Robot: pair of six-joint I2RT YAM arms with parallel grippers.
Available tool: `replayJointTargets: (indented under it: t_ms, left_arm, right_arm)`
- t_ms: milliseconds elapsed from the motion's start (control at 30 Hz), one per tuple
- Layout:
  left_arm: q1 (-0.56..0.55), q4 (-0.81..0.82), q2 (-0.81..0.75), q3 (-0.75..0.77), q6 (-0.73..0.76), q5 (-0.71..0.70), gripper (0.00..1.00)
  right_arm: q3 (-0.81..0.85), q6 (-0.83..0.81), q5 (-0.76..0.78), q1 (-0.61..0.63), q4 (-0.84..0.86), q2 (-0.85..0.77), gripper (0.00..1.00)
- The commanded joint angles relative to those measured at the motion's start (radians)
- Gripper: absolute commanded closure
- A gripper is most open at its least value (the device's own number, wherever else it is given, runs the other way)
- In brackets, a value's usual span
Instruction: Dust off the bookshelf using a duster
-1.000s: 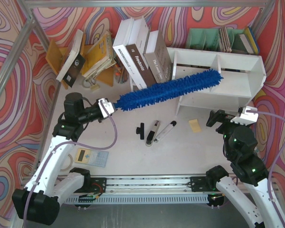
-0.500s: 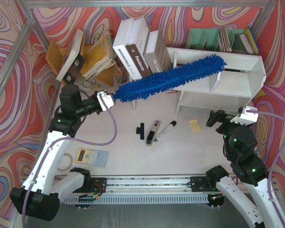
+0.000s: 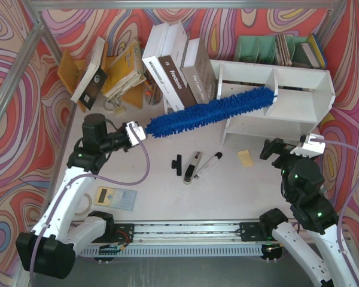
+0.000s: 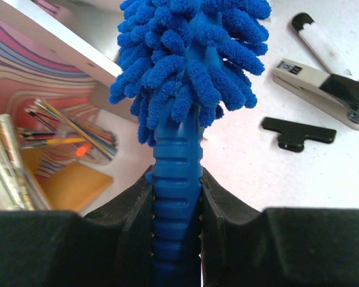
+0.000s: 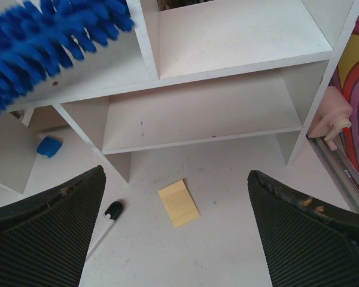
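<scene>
Obs: left gripper (image 4: 176, 197) is closed on the ribbed handle of the duster (image 3: 209, 110), jaws pinching it from both sides just below the fluff. Judged reason: a grip at the base leaves the whole head free to sweep.

Duster: hard blue plastic shaft, grooved for grip. The head is long and made of soft, bright-blue chenille strands. From the gripper it runs toward 2 o'clock, with its tip in the left compartment of the bookshelf (image 3: 299, 104), right at the central divider. It probably touches the board, but this cannot be confirmed.

Bookshelf: flat, square-edged white painted boards, at 2 o'clock on the tabletop (image 3: 239, 185).

Right gripper (image 5: 173, 239): open wide and holding nothing, at 4 o'clock, facing the lower shelf, probably to keep out of the sweep.

Stapler (image 4: 323, 95) and black clip (image 4: 299, 132) lie toward 6 o'clock from the duster, apart from it.
</scene>
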Motion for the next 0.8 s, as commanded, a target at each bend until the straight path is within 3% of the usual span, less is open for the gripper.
replayJointTargets:
  t_ms: [0, 467, 767]
  left_arm:
    - [0.005, 0.064, -0.031, -0.076, -0.011, 0.029, 1.00]
    - [0.019, -0.030, 0.010, 0.158, 0.018, 0.041, 1.00]
    - [0.042, 0.008, 0.023, 0.131, -0.010, 0.035, 1.00]
  right_arm:
    - [-0.011, -0.014, 0.018, -0.003, 0.031, -0.007, 0.10]
    - [-0.012, -0.014, 0.017, -0.003, 0.029, -0.018, 0.10]
    - [-0.012, -0.015, 0.018, -0.003, 0.029, -0.023, 0.10]
